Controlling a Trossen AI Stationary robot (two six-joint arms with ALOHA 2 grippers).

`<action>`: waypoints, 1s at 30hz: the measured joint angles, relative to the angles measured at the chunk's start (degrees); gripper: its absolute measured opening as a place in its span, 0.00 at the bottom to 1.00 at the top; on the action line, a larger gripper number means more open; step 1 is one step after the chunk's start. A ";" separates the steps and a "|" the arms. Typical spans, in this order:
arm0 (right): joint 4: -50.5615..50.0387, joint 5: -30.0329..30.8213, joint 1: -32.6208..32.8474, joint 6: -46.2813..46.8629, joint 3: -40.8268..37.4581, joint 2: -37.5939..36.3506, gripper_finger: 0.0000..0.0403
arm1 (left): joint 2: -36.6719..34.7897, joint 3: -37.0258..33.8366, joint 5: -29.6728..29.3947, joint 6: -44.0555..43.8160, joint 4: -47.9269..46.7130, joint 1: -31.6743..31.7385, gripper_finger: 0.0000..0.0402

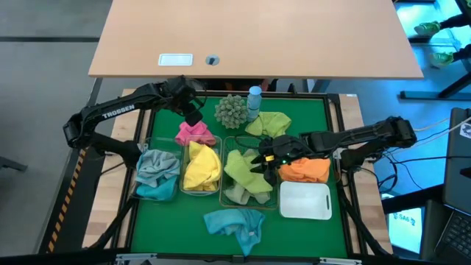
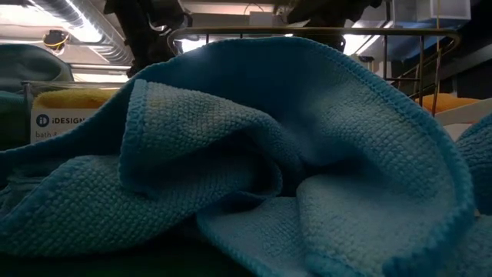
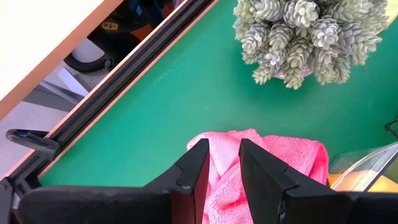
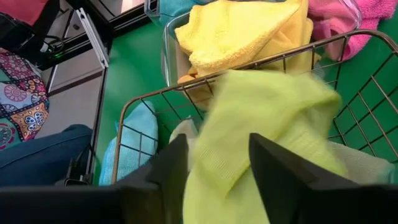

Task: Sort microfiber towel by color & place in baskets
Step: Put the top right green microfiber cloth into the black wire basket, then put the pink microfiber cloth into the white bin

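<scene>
My left gripper (image 1: 193,118) (image 3: 224,146) is part open over a pink towel (image 1: 196,135) at the far end of a clear bin of yellow towels (image 1: 201,168). My right gripper (image 1: 259,163) (image 4: 217,146) stands open over the dark wire-mesh basket (image 4: 348,43). A lime-green towel (image 4: 261,124) shows blurred between its fingers, over the lime towels (image 1: 246,177) in that basket. Another lime towel (image 1: 269,123) lies on the mat at the far side. A blue towel (image 1: 235,224) (image 2: 246,154) lies on the mat near the front edge. My left gripper hovers over the pink towel (image 3: 225,163) with its two fingers, which slant down from the far left. The towel (image 3: 292,155) lies slack on the mat beside the yellow bin's far rim. My right gripper: I cannot tell whether its open fingers touch the lime-green towel.
A clear bin with blue and grey towels (image 1: 157,175) stands left of the yellow one. An orange towel (image 1: 305,171) sits right of the wire basket, with a white bin (image 1: 304,200) in front of it. A spiky ball (image 1: 232,110) and a small blue bottle (image 1: 254,99) stand at the far edge.
</scene>
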 joint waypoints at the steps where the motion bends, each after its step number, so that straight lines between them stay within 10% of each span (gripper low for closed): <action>1: -0.01 -0.02 0.00 0.00 0.00 0.00 0.45 | 0.00 0.00 -0.13 0.00 0.02 0.00 0.21; 30: -1.26 -0.13 0.00 -3.93 0.00 -0.01 0.56 | 16.43 0.09 -5.17 -6.58 -1.27 0.00 0.21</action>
